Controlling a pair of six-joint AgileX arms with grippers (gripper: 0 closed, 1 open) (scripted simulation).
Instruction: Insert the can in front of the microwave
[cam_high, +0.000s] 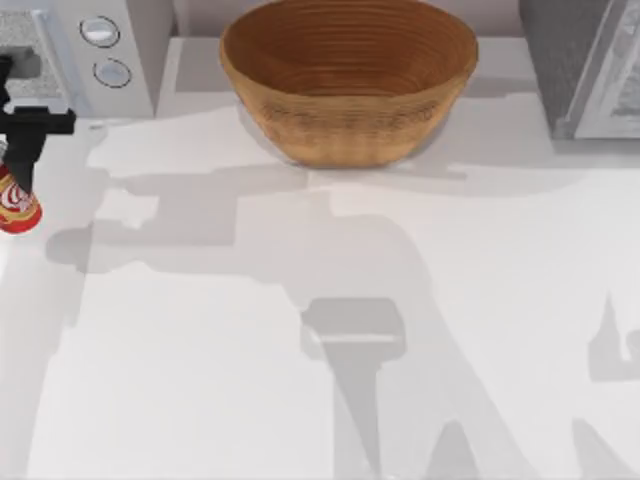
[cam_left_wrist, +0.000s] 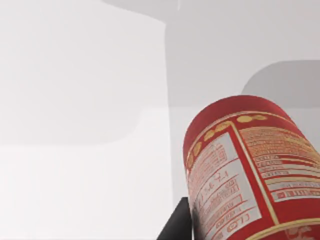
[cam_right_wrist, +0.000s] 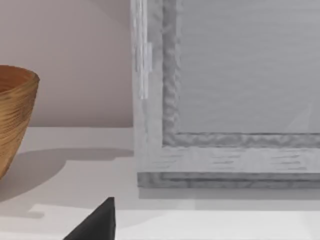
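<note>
Red aluminium soda can (cam_high: 17, 205) at the far left edge of the table (cam_high: 330, 330), tilted, silver top hidden under the black left gripper (cam_high: 20, 165). Clamped by that gripper from above, fingers closed on the can's upper part. Positioned just in front of the microwave (cam_high: 120, 50), near its two round silver dials (cam_high: 105, 52), slightly to the left of them. In the left wrist view, the can's (cam_left_wrist: 250, 170) nutrition label and red body close up, one dark fingertip (cam_left_wrist: 177, 225) pressed alongside it, pale tabletop (cam_left_wrist: 75, 100) beyond; whether resting on the table or held just above cannot be told.

Woven wicker bowl (cam_high: 348, 75) at the back centre of the table, well apart from the can, to the right of the microwave. Darker grey speckled box (cam_high: 585, 65) at the back right corner. In the right wrist view, that box's framed front panel (cam_right_wrist: 230, 100) close by, the bowl's rim (cam_right_wrist: 15, 115) beside it, and one black fingertip (cam_right_wrist: 97, 222) of the right gripper low over the table; state of the right fingers impossible to tell.
</note>
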